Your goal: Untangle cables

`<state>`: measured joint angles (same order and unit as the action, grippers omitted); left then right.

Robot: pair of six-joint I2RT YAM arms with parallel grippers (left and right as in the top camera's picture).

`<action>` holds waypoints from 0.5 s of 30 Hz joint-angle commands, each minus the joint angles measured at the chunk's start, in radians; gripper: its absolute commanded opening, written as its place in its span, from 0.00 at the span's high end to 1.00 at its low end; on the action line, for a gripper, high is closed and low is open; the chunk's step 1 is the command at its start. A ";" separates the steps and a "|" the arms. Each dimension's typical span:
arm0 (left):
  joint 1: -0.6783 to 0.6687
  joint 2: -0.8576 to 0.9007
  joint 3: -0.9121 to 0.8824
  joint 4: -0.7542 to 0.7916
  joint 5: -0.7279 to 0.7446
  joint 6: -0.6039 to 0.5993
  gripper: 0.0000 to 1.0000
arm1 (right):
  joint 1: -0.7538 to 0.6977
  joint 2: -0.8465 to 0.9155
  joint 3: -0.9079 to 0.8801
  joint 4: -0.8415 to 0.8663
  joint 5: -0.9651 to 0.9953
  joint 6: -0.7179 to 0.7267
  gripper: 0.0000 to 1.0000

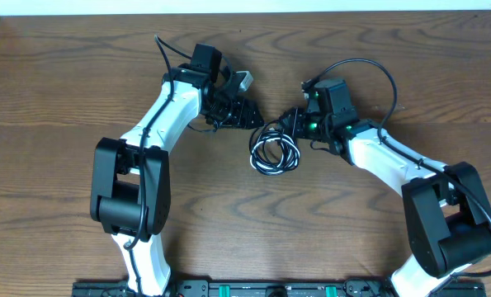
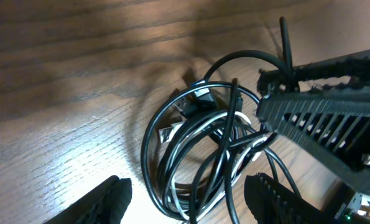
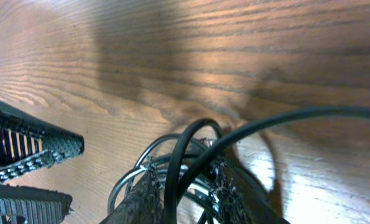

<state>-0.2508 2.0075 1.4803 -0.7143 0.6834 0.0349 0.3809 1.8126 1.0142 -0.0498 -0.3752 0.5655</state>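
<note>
- Now the cables (image 1: 274, 154) lie in one tangled black-and-white coil on the tabletop (image 1: 63, 82), between the two arms.
- Left gripper (image 2: 188, 186) hovers over the coil, fingers spread wide, holding nothing.
- Right gripper (image 3: 185, 177): fingers narrowly apart, a black cable between them; pinched or loose, can't tell.

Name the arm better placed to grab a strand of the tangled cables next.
Right, probably: the right gripper has one black strand between its fingers. The left gripper is open facing the whole coil of cables, with a raised black strand between its wider-spread fingers.
</note>
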 commanded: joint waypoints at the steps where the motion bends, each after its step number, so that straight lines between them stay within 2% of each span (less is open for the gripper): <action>1: -0.004 0.002 -0.002 -0.005 0.024 0.025 0.35 | 0.000 -0.014 0.006 -0.003 -0.021 -0.007 0.75; 3: -0.009 0.003 -0.002 -0.005 0.023 0.025 0.35 | -0.006 -0.016 0.006 0.008 -0.046 -0.007 0.77; 6: -0.026 0.004 -0.002 -0.002 0.023 0.025 0.35 | -0.031 -0.030 0.006 0.076 -0.153 -0.005 0.73; 8: -0.040 0.004 -0.002 0.003 0.023 0.025 0.35 | -0.049 -0.041 0.006 0.087 -0.175 0.021 0.74; 15: -0.089 0.004 -0.002 0.017 -0.058 0.024 0.35 | -0.058 -0.043 0.006 -0.020 -0.157 -0.008 0.74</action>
<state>-0.3222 2.0075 1.4803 -0.6983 0.6716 0.0418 0.3119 1.7905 1.0145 -0.0418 -0.5224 0.5835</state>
